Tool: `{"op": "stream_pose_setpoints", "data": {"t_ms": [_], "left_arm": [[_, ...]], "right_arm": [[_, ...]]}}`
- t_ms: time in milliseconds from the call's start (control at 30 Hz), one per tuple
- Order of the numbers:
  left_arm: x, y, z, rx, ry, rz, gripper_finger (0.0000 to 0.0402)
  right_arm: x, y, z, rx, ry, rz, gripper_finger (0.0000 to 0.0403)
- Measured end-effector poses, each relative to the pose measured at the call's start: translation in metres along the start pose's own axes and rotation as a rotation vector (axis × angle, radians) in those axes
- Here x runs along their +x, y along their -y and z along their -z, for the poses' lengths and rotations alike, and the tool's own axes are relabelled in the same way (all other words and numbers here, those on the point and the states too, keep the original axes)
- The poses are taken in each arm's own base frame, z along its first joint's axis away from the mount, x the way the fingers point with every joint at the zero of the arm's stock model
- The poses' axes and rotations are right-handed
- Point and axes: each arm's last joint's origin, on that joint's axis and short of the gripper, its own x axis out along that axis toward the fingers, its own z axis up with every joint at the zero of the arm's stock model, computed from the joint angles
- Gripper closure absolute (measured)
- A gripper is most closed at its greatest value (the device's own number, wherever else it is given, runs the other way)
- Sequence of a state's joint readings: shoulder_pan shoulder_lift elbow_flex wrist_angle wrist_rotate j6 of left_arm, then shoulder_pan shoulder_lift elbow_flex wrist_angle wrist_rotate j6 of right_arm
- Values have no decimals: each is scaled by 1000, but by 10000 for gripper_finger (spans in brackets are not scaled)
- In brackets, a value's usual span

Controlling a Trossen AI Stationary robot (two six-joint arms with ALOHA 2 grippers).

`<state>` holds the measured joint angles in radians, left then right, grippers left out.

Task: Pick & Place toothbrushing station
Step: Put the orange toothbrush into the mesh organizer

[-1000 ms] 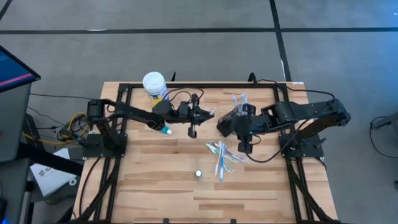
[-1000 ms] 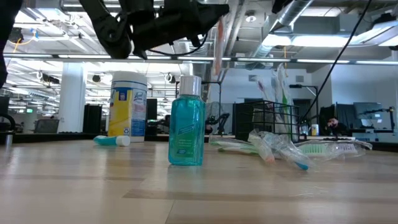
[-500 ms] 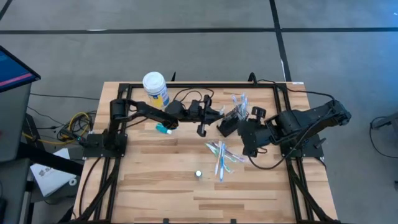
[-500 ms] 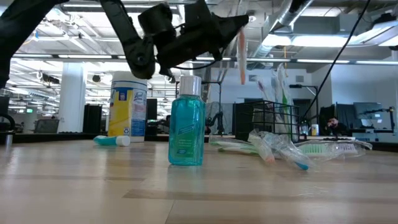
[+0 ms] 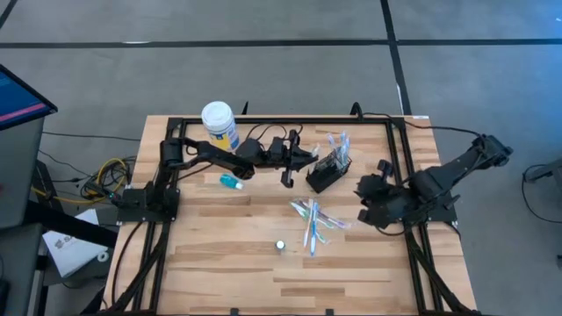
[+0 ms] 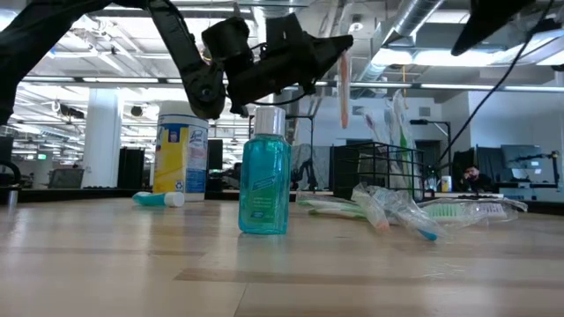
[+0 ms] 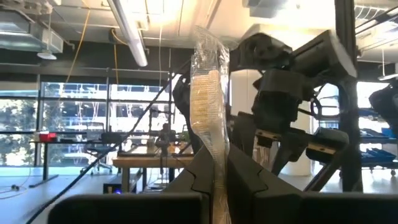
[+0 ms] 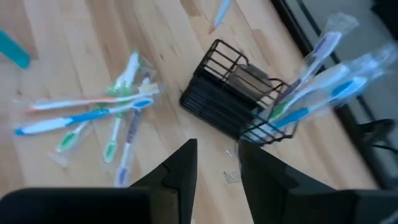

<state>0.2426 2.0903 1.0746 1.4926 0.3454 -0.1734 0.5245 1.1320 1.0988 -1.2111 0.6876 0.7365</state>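
From above, the left pincer (image 5: 293, 161) holds a wrapped toothbrush beside the wire holder (image 5: 328, 168); more toothbrushes (image 5: 312, 219) lie on the desk (image 5: 219, 254). The wrist view shows the toothbrush (image 7: 208, 112) pinched upright: lower it straight in. The right pincer (image 8: 214, 163), empty and half-open, waits aside.

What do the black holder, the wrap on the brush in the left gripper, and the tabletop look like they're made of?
Holder: thin black wire, likely coated metal; you can see through its open grid.
Wrap on the toothbrush pinched in the shut left gripper: clear, crinkly plastic film with glints.
Table: pale wood planks, probably butcher-block, with visible grain and seams and a light sheen.
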Motion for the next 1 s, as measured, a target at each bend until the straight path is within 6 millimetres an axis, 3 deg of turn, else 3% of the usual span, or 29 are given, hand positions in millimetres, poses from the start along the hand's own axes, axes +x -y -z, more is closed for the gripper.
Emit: {"op": "stream_pose_setpoints", "data": {"t_ms": [300,800,1000], "left_arm": [[7,-2,-3,33,17,3,394],[11,-19,43,-25,-30,-45,394],[7,-22,51,-29,-47,-54,391]], "right_arm": [[8,8,19,77,101,-36,295],[16,7,25,61,146,35,295],[16,8,25,60,152,42,295]]}}
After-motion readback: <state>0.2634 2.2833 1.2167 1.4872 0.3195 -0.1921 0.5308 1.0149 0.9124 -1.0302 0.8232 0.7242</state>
